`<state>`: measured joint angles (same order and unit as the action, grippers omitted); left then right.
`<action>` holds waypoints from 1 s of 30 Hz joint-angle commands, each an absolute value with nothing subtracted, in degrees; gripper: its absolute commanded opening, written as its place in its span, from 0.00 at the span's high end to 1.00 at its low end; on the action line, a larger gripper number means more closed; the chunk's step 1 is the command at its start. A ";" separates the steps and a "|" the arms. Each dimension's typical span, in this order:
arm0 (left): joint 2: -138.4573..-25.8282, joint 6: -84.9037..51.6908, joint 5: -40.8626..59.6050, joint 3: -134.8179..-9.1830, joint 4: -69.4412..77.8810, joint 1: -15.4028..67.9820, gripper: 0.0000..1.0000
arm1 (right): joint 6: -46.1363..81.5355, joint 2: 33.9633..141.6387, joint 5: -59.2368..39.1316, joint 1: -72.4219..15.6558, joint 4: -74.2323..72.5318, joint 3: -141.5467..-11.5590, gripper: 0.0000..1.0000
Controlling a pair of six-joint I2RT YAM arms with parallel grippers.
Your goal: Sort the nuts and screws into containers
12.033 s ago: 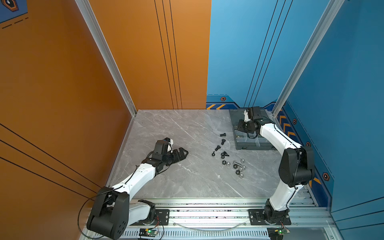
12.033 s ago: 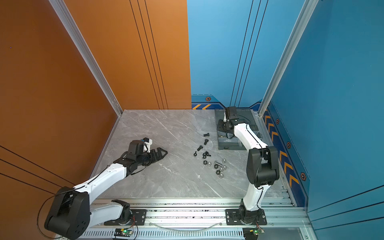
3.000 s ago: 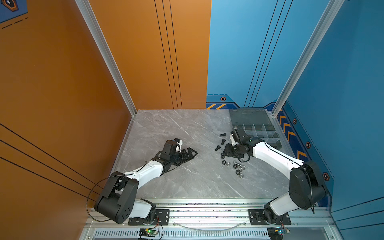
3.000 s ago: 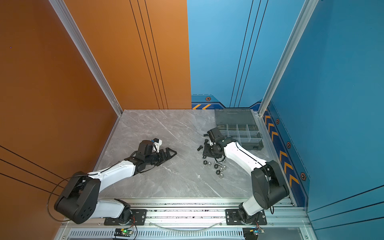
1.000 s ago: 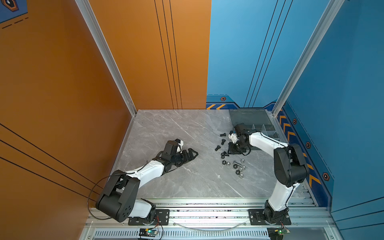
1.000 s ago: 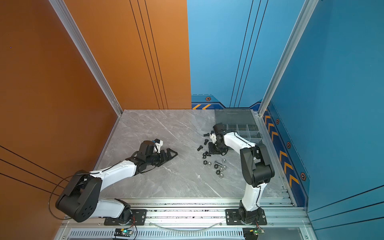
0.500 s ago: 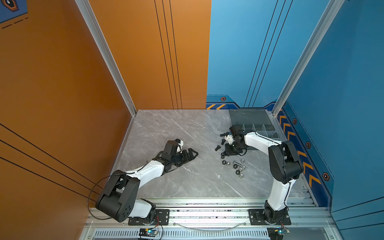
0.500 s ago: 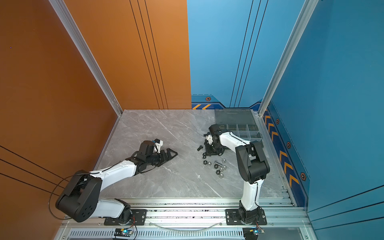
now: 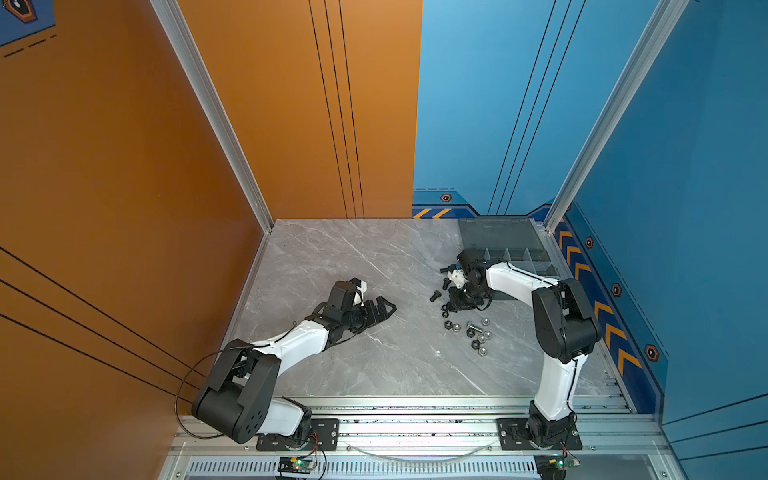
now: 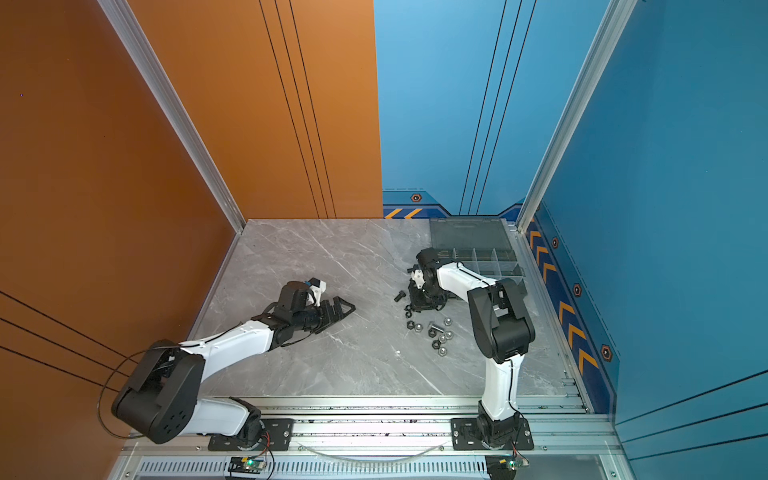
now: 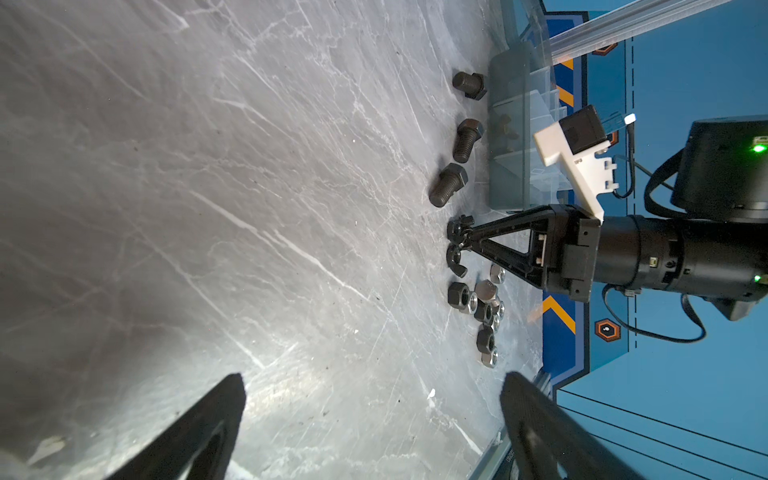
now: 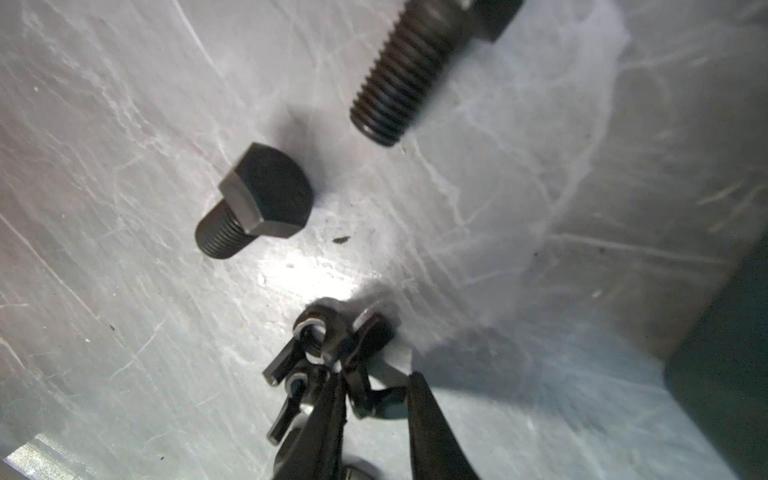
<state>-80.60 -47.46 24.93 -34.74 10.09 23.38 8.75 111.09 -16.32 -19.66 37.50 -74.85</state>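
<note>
My right gripper (image 9: 452, 304) (image 10: 412, 307) points down at the table just left of the organizer box (image 9: 521, 266) that holds the containers. In the right wrist view its jaws (image 12: 378, 386) stand narrowly apart, not yet shut on one wing of a black wing nut (image 12: 376, 401). A second black wing nut (image 12: 322, 332) touches it. Three black screws (image 9: 435, 296) (image 11: 448, 189) lie just beyond; two show close up (image 12: 253, 199). Silver and black hex nuts (image 9: 476, 334) (image 10: 438, 334) (image 11: 482, 309) cluster nearer the front. My left gripper (image 9: 388, 309) (image 11: 374, 399) hangs open above the table, holding nothing.
The box's flat lid (image 9: 498, 235) lies open toward the back wall. A silver hex-head bolt (image 11: 486, 288) sits among the nuts. The blue side wall (image 9: 602, 299) runs close behind the box. Bare marble (image 9: 353, 257) spreads between the two arms.
My right gripper has swung from beside the box's edge leftward and down onto the black wing nuts, jaws staying narrow. The left arm has moved a little to the right and down.
</note>
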 commanded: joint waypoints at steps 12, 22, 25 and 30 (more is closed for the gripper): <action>-81.91 -47.11 25.20 -36.31 9.90 23.99 0.02 | 8.17 112.50 -15.55 -20.03 38.23 -75.85 0.77; -81.67 -47.01 25.18 -36.21 9.92 24.00 0.02 | 8.35 112.94 -14.81 -20.81 37.98 -76.61 0.75; -81.65 -46.98 25.20 -35.98 9.99 23.99 0.02 | 8.26 112.98 -13.77 -21.14 37.97 -76.73 0.75; -81.56 -47.02 25.17 -35.61 10.15 23.82 0.02 | 8.35 113.40 -12.28 -21.60 38.17 -77.17 0.77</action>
